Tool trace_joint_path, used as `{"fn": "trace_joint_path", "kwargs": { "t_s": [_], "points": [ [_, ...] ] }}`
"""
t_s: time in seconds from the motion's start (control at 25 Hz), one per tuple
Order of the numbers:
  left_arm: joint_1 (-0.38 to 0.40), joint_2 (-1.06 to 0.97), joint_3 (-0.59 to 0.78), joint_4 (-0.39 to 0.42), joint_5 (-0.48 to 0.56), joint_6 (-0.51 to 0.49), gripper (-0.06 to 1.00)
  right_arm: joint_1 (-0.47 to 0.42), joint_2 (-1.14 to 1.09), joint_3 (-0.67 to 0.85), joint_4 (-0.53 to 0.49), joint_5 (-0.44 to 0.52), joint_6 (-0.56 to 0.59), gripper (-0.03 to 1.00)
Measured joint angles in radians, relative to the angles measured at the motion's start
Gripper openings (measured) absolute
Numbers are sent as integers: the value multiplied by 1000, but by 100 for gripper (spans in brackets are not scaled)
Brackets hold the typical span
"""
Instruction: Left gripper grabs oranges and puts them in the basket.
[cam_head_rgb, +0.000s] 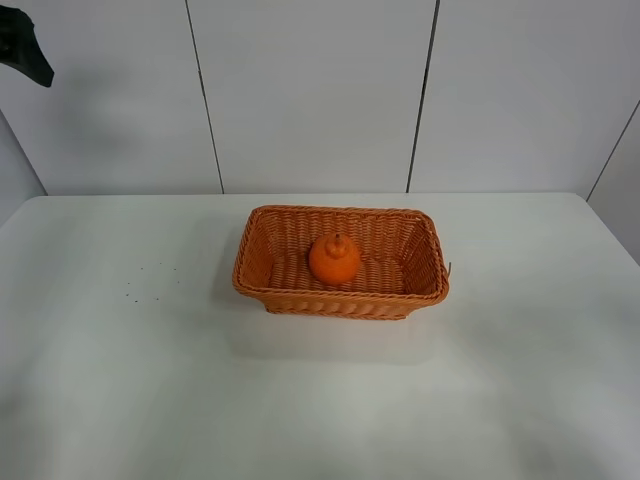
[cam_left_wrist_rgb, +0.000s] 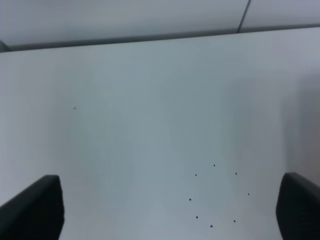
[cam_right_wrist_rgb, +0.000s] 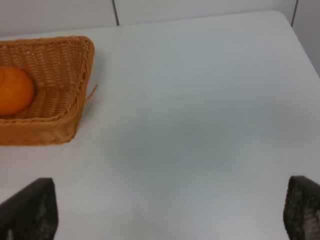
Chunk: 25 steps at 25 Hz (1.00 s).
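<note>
Left hand (cam_left_wrist_rgb: 170, 207) hangs above the white surface (cam_left_wrist_rgb: 150, 110) with its two dark fingers (cam_left_wrist_rgb: 32, 207) spread wide and nothing between them, only a scatter of small dark specks (cam_left_wrist_rgb: 214, 196) below. Right hand (cam_right_wrist_rgb: 170, 212) is likewise spread wide and empty over bare surface, well apart from the basket (cam_right_wrist_rgb: 75, 107). The orange (cam_head_rgb: 334, 259) sits stem up inside the wicker basket (cam_head_rgb: 340, 298), near the middle of its floor, with the basket resting mid-surface towards the back wall (cam_head_rgb: 310, 90).

One orange (cam_head_rgb: 334, 259), one basket (cam_head_rgb: 262, 250), two claws (cam_left_wrist_rgb: 170, 205) (cam_right_wrist_rgb: 170, 210)
</note>
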Motion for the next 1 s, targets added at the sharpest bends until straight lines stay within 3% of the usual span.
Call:
{"fn": "trace_joint_path", "kwargs": {
  "t_s": [0.4, 0.64, 1.0],
  "points": [
    [0, -443, 415, 0, -118, 5, 95, 0, 0, 0, 0, 0, 0, 69],
    [0, -703, 642, 0, -135, 5, 95, 0, 0, 0, 0, 0, 0, 69],
    [0, -1059, 880, -1, -133, -41, 95, 0, 0, 0, 0, 0, 0, 69]
  ]
}}
